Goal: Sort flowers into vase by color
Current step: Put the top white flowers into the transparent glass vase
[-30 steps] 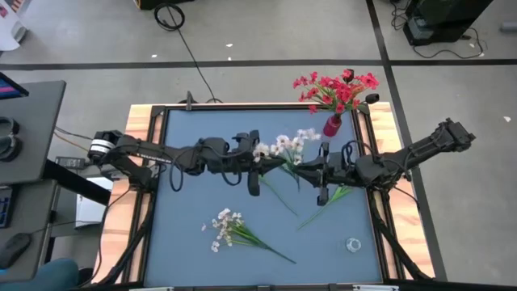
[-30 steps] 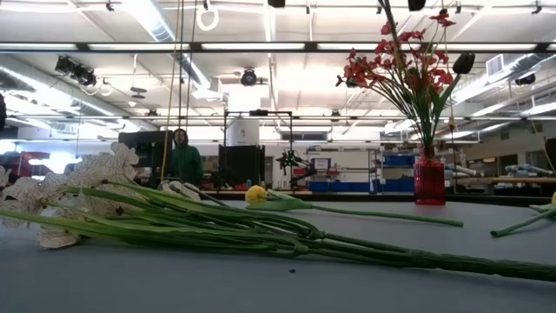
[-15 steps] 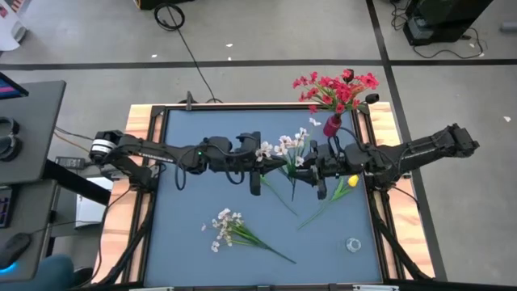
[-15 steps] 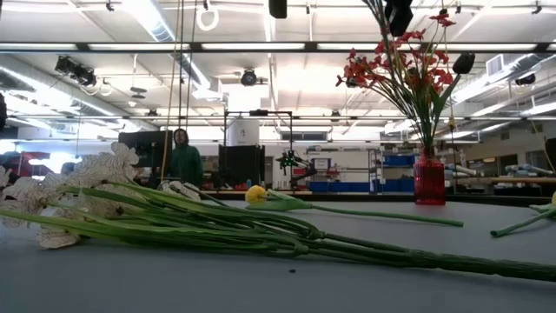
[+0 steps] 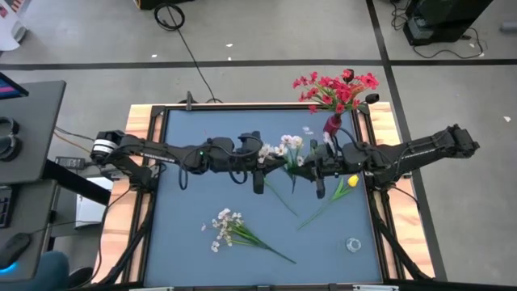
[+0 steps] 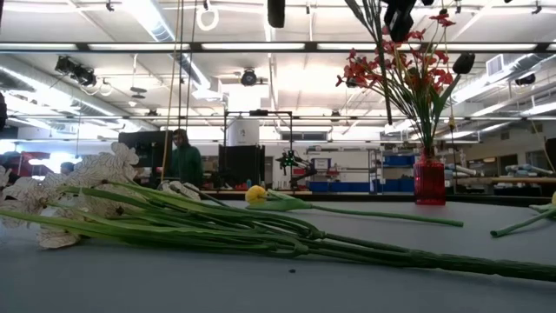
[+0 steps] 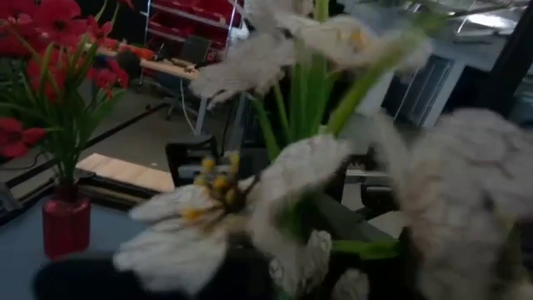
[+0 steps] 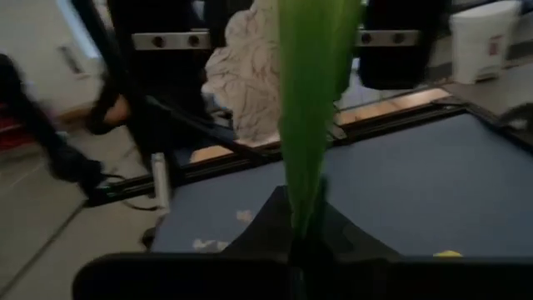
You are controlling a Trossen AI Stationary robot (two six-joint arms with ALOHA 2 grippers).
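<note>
A spray of white blossoms (image 5: 287, 149) hangs in the air between both grippers. My right gripper (image 8: 304, 242) comes from the table's right (image 5: 317, 179) and is shut on its green stem. My left gripper (image 5: 258, 166) sits just left of the blossoms, which fill its wrist view (image 7: 275, 175). Both grippers show at the low view's top, left (image 6: 276, 10) and right (image 6: 398, 16). The red vase (image 5: 332, 126) stands at the far right and holds the red flowers (image 5: 337, 87). A second white spray (image 5: 229, 227) and two yellow tulips (image 5: 353, 181) (image 6: 254, 194) lie on the table. My right gripper pinches the white spray's green stem (image 8: 306, 196) between its two fingers, coming about level from the table's right. The stem runs forward from the fingers to the blossoms (image 8: 246, 79) by the left gripper. The spray is lifted clear of the table.
A small clear object (image 5: 353, 243) lies near the table's near right corner. One tulip's stem (image 5: 280, 196) runs across the middle below the grippers. The wooden table frame (image 5: 139, 121) borders the blue mat. People stand in the room beyond (image 6: 184, 156).
My right gripper has moved a little toward the far edge and the left gripper and has turned, uncovering the yellow tulip head under it. Both grippers have dropped further into the low view's top. The white blossoms have drawn closer together.
</note>
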